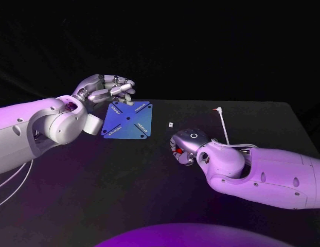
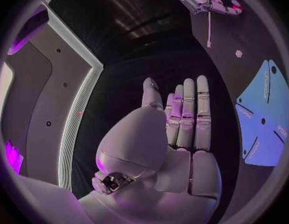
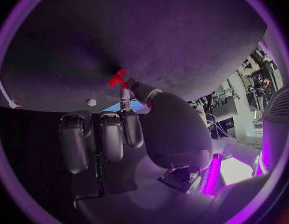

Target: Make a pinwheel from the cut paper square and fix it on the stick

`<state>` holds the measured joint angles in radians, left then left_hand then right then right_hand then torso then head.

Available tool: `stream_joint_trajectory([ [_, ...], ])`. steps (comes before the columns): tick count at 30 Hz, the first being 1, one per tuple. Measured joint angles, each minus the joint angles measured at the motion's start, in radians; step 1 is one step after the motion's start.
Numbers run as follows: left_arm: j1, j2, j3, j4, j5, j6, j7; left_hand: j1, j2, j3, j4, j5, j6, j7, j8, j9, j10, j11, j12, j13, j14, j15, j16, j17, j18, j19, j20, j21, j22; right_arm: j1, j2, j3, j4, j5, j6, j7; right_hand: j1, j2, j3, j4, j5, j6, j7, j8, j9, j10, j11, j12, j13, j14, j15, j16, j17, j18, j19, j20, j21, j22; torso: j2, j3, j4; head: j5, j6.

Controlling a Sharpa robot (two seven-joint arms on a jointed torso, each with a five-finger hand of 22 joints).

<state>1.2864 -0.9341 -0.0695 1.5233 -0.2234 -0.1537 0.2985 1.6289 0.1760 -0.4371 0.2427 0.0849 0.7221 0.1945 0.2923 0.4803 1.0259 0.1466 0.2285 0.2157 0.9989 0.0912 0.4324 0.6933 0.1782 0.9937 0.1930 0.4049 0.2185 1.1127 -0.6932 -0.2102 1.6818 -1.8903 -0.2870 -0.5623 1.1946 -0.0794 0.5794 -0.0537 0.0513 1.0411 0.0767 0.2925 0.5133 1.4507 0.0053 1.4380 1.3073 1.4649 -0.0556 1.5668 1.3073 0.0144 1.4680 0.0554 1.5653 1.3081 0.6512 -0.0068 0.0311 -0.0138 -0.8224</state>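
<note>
Blue paper square [image 1: 128,120] lies beside the left hand [image 1: 104,88], fingers [image 2: 204,109] straight and empty; right hand [image 1: 188,144] pinches a red pin [image 3: 117,78].

The head view looks down from above on the black table [image 1: 264,123], far enough off to take in both arms, the blue paper square [image 1: 128,120] and the white stick [image 1: 223,126]. The left wrist view sits close behind the left hand [image 2: 182,134], facing along its fingers, and shares the square and stick with the head view. The right wrist view, close behind the right hand [image 3: 119,134], faces the tabletop and shares the stick and the red pin [image 3: 117,78].
</note>
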Motion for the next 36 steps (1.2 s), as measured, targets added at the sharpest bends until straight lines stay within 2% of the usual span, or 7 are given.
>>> stream_joint_trajectory([
  [10, 0.000, 0.000, 0.000, 0.001, 0.000, 0.002, -0.001, -0.003, 0.003, 0.000, 0.000, 0.000, 0.000, 0.000, 0.000, 0.000, 0.000, 0.000, 0.000, -0.001, 0.000, 0.000, 0.000, 0.000, 0.000, 0.000, 0.000, 0.000, 0.000, -0.005, 0.037, 0.000, -0.032, -0.007, 0.009, -0.002, 0.000, 0.000, 0.000, 0.000, -0.002, 0.000, 0.000, -0.001, -0.002, 0.000, 0.000, 0.000, 0.000, 0.000, 0.000, 0.000, 0.000, 0.000, 0.000, 0.000, 0.000, 0.000, 0.000, 0.0002, -0.0001, 0.002, 0.000],
  [15, 0.000, -0.001, 0.000, 0.003, 0.000, 0.004, -0.003, -0.004, 0.004, 0.000, 0.000, 0.000, 0.000, 0.000, 0.000, 0.000, 0.000, 0.000, 0.000, -0.001, 0.000, 0.000, 0.000, 0.000, 0.000, 0.000, 0.000, 0.000, 0.000, -0.018, 0.051, 0.000, -0.048, -0.007, 0.008, -0.002, 0.000, 0.000, 0.000, 0.000, -0.002, -0.001, 0.001, -0.001, -0.001, 0.000, 0.000, 0.000, 0.000, 0.000, 0.000, 0.000, 0.000, 0.000, 0.000, 0.000, 0.000, 0.000, 0.000, 0.0010, -0.0001, 0.003, -0.001],
  [22, 0.000, -0.003, 0.000, 0.004, 0.000, 0.006, -0.005, -0.004, 0.004, 0.000, 0.000, 0.000, -0.004, -0.004, 0.000, -0.001, 0.000, 0.000, 0.000, -0.001, 0.000, 0.000, -0.004, -0.001, 0.000, 0.000, 0.000, 0.000, -0.001, -0.023, 0.063, 0.000, -0.066, -0.007, -0.001, -0.002, -0.018, -0.018, 0.000, 0.000, -0.002, -0.001, 0.001, -0.001, 0.002, -0.004, -0.004, -0.012, 0.001, 0.000, 0.000, 0.000, 0.001, 0.000, 0.000, 0.000, 0.000, 0.000, 0.000, 0.0011, -0.0008, 0.005, -0.003],
  [26, 0.000, -0.003, 0.000, 0.004, 0.000, 0.007, -0.006, -0.004, 0.004, 0.000, 0.000, 0.000, -0.004, -0.004, 0.000, -0.001, 0.000, 0.000, 0.000, -0.001, 0.000, 0.000, -0.004, -0.001, 0.000, 0.000, 0.000, 0.000, -0.001, -0.026, 0.069, 0.000, -0.075, -0.005, -0.011, -0.002, -0.024, -0.024, 0.000, 0.000, -0.001, -0.005, 0.005, -0.006, -0.002, -0.008, 0.000, -0.014, 0.001, 0.000, 0.000, 0.000, 0.001, 0.000, -0.004, -0.004, 0.000, 0.000, 0.000, 0.0009, -0.0012, 0.004, -0.002],
  [30, 0.000, -0.003, 0.000, 0.004, 0.000, 0.008, -0.007, -0.004, 0.004, 0.000, 0.000, 0.000, -0.004, -0.004, 0.000, -0.001, 0.000, 0.000, 0.000, -0.001, 0.000, 0.000, -0.004, -0.001, 0.000, 0.004, 0.004, 0.000, -0.001, -0.030, 0.073, 0.000, -0.081, -0.004, -0.023, -0.002, -0.027, -0.027, 0.000, 0.000, -0.001, -0.009, 0.002, -0.006, -0.004, -0.008, 0.000, -0.018, 0.001, 0.000, 0.000, 0.000, 0.001, 0.000, -0.004, -0.004, 0.000, 0.000, 0.000, 0.0010, -0.0015, 0.004, -0.003],
  [36, 0.000, -0.003, 0.000, 0.004, 0.000, 0.010, -0.008, -0.004, 0.004, 0.000, 0.000, 0.000, -0.004, -0.004, 0.000, -0.001, 0.000, 0.000, 0.000, -0.001, 0.000, 0.000, -0.004, -0.001, 0.000, 0.004, 0.004, 0.000, -0.001, -0.033, 0.079, 0.001, -0.091, 0.001, -0.039, 0.000, -0.040, -0.040, 0.000, 0.000, -0.001, -0.022, 0.014, -0.022, -0.009, -0.017, 0.009, -0.029, 0.001, 0.000, 0.000, 0.000, 0.001, 0.000, -0.004, -0.004, 0.000, 0.000, 0.000, 0.0009, -0.0016, 0.004, -0.003],
])
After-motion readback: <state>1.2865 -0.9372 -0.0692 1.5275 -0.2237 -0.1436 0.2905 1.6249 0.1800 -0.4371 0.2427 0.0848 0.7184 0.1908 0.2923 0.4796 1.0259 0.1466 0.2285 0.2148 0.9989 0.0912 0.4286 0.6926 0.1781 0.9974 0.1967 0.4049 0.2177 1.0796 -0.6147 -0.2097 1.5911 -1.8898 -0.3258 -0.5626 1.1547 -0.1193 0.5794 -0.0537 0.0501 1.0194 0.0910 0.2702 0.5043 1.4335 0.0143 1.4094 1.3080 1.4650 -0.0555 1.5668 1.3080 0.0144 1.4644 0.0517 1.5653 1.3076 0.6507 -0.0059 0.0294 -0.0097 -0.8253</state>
